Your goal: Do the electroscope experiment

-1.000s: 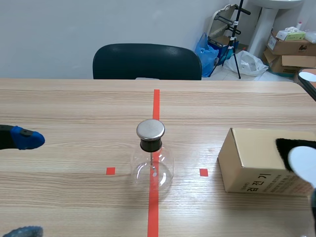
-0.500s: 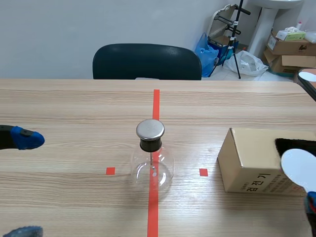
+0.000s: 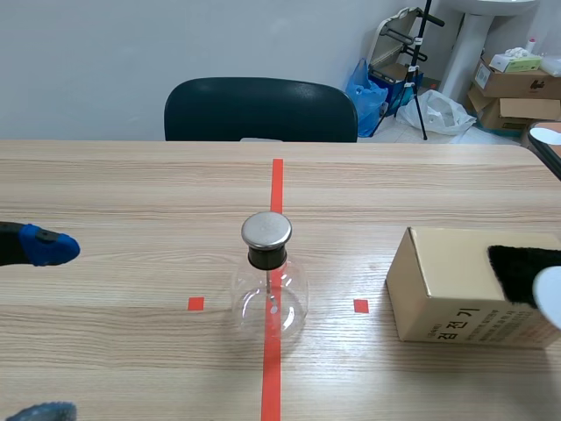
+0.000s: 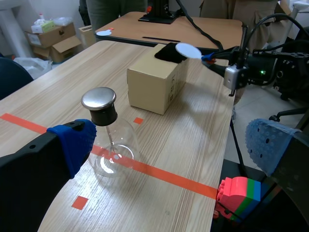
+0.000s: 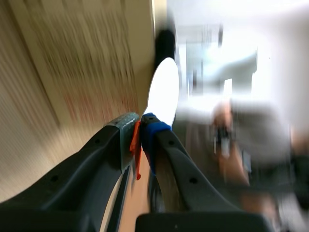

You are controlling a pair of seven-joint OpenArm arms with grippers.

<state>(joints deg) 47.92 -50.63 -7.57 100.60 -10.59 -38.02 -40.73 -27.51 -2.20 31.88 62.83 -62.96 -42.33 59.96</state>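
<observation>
Scene view: a clear glass flask electroscope [image 3: 268, 285] with a round metal cap [image 3: 266, 230] stands upright mid-worktop [image 3: 131, 193] on the red tape line. The left pincer [image 3: 42, 326] sits spread wide, well to its left. A brown cardboard box [image 3: 456, 285] topped with a black fur cloth [image 3: 519, 267] lies to the flask's right. Left wrist view: the right pincer [image 4: 208, 57] holds a white disc [image 4: 188, 50] by the cloth, the box between it and the flask. Right wrist view: blurred, but the fingers pinch the disc's orange handle [image 5: 136, 142]. The disc probably goes to the cap next.

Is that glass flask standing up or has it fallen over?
Upright: the flask sits on its round base on the table, its metal cap on top, facing up.
</observation>
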